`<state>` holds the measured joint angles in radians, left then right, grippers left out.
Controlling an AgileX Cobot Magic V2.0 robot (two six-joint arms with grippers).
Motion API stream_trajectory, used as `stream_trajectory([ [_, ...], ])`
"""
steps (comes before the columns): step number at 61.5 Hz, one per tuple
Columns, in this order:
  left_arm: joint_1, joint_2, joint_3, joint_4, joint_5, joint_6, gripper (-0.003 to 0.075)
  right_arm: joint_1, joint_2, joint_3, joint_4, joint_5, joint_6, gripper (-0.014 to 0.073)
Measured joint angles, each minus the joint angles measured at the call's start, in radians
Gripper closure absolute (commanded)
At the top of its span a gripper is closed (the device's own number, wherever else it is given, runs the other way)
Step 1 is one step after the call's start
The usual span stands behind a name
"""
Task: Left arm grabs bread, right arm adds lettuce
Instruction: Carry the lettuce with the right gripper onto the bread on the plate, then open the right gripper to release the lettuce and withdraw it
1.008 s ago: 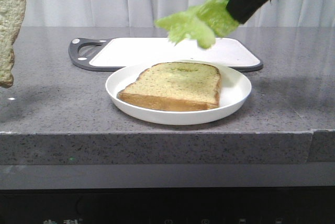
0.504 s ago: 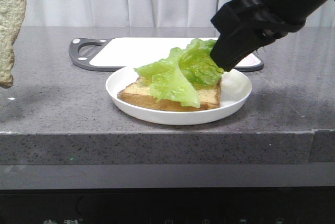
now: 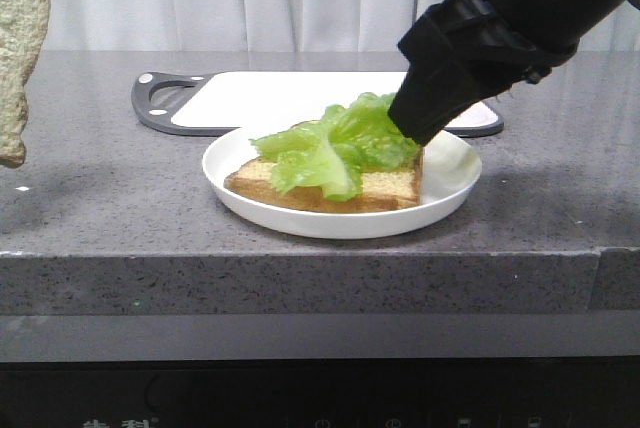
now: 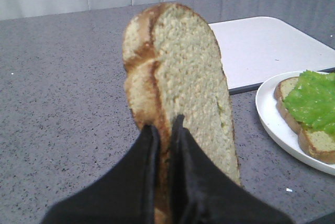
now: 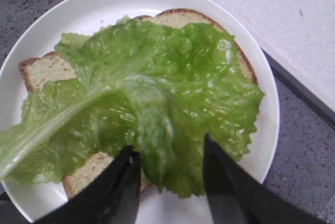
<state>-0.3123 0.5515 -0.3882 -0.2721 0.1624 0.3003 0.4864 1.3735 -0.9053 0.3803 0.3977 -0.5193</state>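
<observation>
Both halves nearly done: bread (image 4: 183, 93) clenched in left tool (image 4: 163, 130); lettuce (image 5: 152, 103) draped on plated slice (image 5: 44, 69), right tool (image 5: 170, 153) parted, apparently released.

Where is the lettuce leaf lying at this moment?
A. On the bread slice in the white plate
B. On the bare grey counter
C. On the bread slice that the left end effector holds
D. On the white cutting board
A: the lettuce is spread over the bread slice inside the white plate, with the open right end effector just above it.
</observation>
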Motion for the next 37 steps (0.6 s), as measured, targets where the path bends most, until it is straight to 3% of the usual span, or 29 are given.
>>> stream_trajectory([
  [7,0.0,0.0,0.0,0.0,0.0,0.0,0.0739,0.0,-0.012,0.0,0.002,0.0,0.0,0.0051],
  [28,0.0,0.0,0.0,0.0,0.0,0.0,0.0739,0.0,-0.172,0.0,0.003,0.091,0.0,0.005],
  [33,0.0,0.0,0.0,0.0,0.0,0.0,0.0739,0.0,-0.203,0.0,0.003,0.118,0.0,0.0083],
  [37,0.0,0.0,0.0,0.0,0.0,0.0,0.0739,0.0,-0.232,0.0,0.003,0.149,-0.002,0.0182],
])
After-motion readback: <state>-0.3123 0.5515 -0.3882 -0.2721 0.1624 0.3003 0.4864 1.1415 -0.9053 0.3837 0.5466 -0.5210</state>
